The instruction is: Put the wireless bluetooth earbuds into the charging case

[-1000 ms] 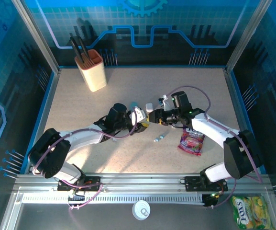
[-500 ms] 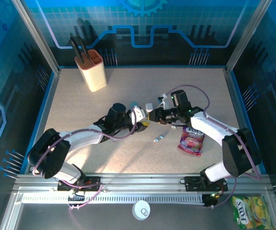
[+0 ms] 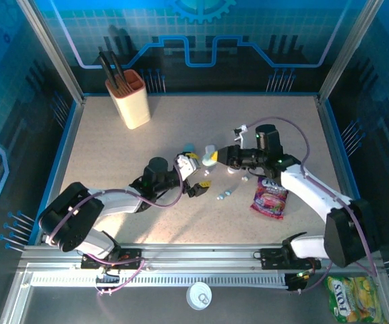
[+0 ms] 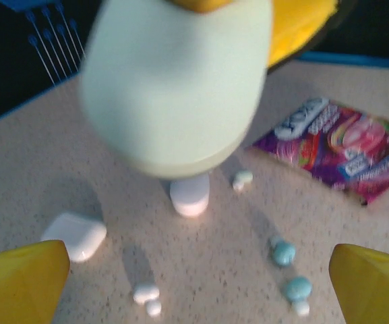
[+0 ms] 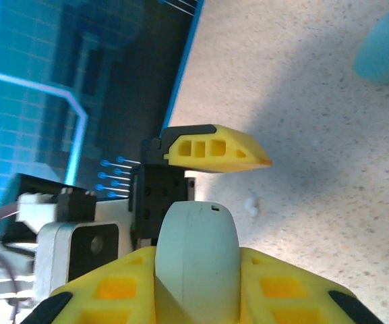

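My right gripper point(image 3: 214, 156) is shut on the pale green charging case point(image 3: 210, 157), holding it above the table; the case point(image 5: 194, 263) stands clamped between the yellow fingers point(image 5: 295, 297). Just left of it, my left gripper point(image 3: 199, 170) stands open and holds nothing, its fingertips point(image 4: 19, 280) spread wide below the case point(image 4: 174, 88). Several earbuds lie loose on the table: a white pair point(image 4: 147, 295), two light-blue ones point(image 4: 285, 253) and a pale one point(image 4: 241, 179). From above, the light-blue earbuds point(image 3: 222, 195) lie right of my left gripper.
A white case point(image 4: 75, 235) and a white rounded piece point(image 4: 189, 196) lie beneath the held case. A blue case point(image 5: 383, 50) lies farther off. A candy packet point(image 3: 270, 198) lies to the right. A beige utensil holder point(image 3: 132, 98) stands at the back left.
My left gripper has opened, let go of the case and stayed in about the same place. My right gripper has closed on the case and risen.
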Robot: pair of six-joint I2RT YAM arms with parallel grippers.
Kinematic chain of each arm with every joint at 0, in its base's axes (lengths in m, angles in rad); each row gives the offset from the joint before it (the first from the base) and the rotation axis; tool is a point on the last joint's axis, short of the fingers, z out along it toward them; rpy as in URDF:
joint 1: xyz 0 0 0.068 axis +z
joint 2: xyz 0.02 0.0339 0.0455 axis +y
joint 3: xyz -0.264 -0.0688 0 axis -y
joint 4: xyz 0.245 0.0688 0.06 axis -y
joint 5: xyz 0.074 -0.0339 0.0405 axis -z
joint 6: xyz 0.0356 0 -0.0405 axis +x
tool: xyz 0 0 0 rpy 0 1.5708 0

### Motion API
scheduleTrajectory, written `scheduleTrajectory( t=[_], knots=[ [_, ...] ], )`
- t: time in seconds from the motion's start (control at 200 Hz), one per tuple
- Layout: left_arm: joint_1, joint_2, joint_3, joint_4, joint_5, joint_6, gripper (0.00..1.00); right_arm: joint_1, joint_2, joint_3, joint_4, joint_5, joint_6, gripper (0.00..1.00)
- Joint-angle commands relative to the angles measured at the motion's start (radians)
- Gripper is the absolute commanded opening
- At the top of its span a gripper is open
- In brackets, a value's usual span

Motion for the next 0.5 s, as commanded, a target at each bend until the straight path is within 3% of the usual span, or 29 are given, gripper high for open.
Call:
scheduleTrajectory(
  t=[0.0,0.085,0.175,0.495],
  knots=[
    [0.017,0.045,-0.027,0.365,0.036,-0.142,0.99,-0.029,-0.059,-0.043,0.158,-0.084,0.155,0.17],
    [0.028,0.102,-0.041,0.537,0.052,-0.211,0.97,-0.037,-0.098,-0.058,0.18,-0.089,0.217,0.17],
    [0.028,0.117,-0.009,0.535,0.107,-0.233,0.91,-0.041,-0.132,-0.083,0.22,-0.096,0.304,0.16],
    [0.027,0.137,0.082,0.536,0.247,-0.296,0.87,-0.043,-0.164,-0.206,0.652,-0.107,0.699,0.16]
  ],
)
